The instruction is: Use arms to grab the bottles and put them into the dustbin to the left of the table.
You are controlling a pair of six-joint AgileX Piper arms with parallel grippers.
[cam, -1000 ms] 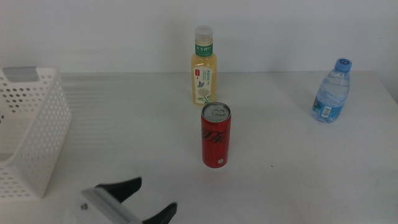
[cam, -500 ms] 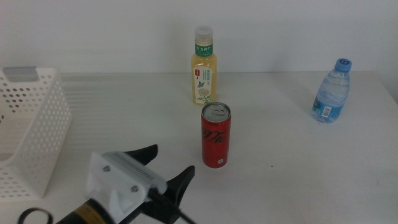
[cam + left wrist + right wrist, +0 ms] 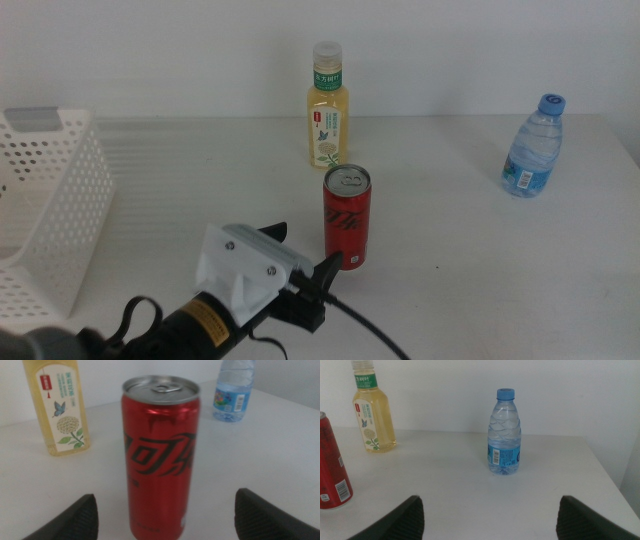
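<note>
At the far left the white perforated dustbin (image 3: 50, 215) sits on the surface (image 3: 480, 260), partly cut off by the edge of view. Next along, the left hand (image 3: 303, 258) comes in low from the near left side, its white housing tilted, its two dark prongs spread wide and pointing at the slim red can (image 3: 347, 217). The can stands upright near the middle of the surface, just ahead of those prongs and not yet between them; one prong tip looks very close to its base. Behind the can, near the back wall, the yellow-drink bottle (image 3: 328, 105) stands upright. Far to the right stands the small water bottle (image 3: 533, 146), well apart from the others. The right hand (image 3: 487, 515), prongs spread and empty, faces that water bottle from a distance.
</note>
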